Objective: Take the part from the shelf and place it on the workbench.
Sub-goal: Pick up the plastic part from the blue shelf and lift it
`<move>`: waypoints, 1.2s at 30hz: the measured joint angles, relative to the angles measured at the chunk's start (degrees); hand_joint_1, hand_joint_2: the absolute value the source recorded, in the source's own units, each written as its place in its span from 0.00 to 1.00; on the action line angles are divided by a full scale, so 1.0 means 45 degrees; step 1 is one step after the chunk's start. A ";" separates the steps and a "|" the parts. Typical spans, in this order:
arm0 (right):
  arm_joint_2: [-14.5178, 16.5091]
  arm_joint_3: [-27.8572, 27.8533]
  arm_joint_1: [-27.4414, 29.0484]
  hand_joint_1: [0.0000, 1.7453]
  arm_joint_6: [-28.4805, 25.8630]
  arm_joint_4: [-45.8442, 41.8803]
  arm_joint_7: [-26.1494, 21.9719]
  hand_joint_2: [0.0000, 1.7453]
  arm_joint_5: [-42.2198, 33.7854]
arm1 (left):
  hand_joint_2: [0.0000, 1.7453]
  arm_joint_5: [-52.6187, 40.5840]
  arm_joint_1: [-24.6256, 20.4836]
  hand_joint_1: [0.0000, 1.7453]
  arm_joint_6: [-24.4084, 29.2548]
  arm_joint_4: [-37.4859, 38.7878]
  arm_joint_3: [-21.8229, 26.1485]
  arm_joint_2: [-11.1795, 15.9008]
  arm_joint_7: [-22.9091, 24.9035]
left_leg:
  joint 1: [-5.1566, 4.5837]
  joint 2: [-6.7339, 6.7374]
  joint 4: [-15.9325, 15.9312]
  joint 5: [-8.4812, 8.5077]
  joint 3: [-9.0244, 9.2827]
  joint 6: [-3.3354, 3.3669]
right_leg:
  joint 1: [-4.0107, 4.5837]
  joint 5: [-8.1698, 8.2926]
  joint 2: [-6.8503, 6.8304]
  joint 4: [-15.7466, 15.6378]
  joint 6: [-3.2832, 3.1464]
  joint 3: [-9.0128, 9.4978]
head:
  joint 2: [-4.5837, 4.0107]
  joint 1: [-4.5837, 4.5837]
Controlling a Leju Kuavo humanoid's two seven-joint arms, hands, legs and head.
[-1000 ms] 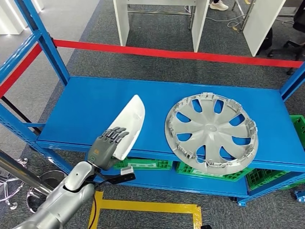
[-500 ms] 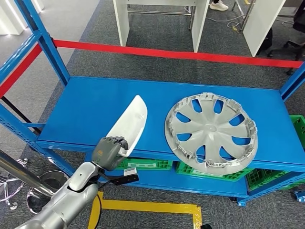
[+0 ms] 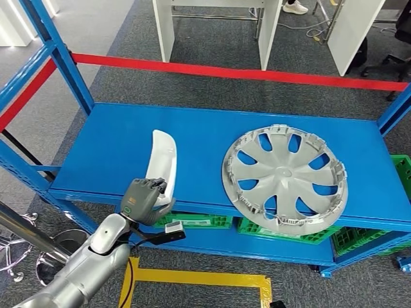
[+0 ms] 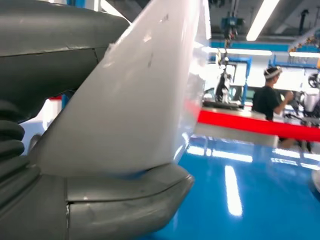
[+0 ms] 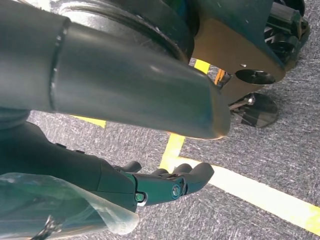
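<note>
An industrial workshop or factory hall: a blue steel shelf (image 3: pixel 121 138) holding a car wheel cover (image 3: pixel 285 178), green crates (image 3: pixel 286 229) beneath it, yellow floor tape (image 3: pixel 194 278), grey carpet, red barrier rails (image 3: pixel 242 72), and strip lights (image 4: pixel 260 19) overhead.

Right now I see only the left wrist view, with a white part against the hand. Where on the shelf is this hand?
Observer: In the head view, the left hand grips the near end of the white part at the front edge of the blue shelf.
Operator: Is something beside the part?
Observer: Yes, a silver wheel cover lies flat on the same shelf, to the part's right and apart from it.
Operator: And the other hand?
Observer: The right wrist view shows the right hand hanging above grey carpet with yellow tape, holding nothing.
</note>
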 joint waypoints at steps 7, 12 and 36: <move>0.0000 0.0000 -0.0009 0.00 0.0000 0.0000 0.0000 0.00 0.0004 | 0.00 -0.0159 -0.0050 1.00 0.0023 -0.0331 0.0000 0.0176 0.0116 | 0.0000 0.0000 0.0000 0.0000 -0.0001 0.0000 | 0.0000 0.0000 0.0000 0.0000 0.0000 0.0000 | 0.0000 0.0000; 0.0000 0.0000 -0.0017 0.00 0.0000 0.0000 -0.0005 0.00 0.0005 | 0.00 -0.0869 -0.0078 1.00 0.0205 -0.0551 -0.0029 0.0309 0.0438 | 0.0000 0.0000 0.0000 0.0000 -0.0004 0.0000 | 0.0000 0.0000 0.0000 0.0000 0.0000 -0.0003 | 0.0000 0.0001; 0.0000 -0.0132 -0.0021 0.00 -0.0010 0.0000 -0.0197 0.00 -0.0033 | 0.00 -0.4036 -0.0652 1.00 0.0516 -0.3457 -0.0503 0.1324 0.1745 | 0.0000 0.0000 0.0001 0.0000 -0.0007 0.0000 | 0.0000 0.0000 0.0002 0.0001 0.0000 -0.0007 | 0.0000 0.0001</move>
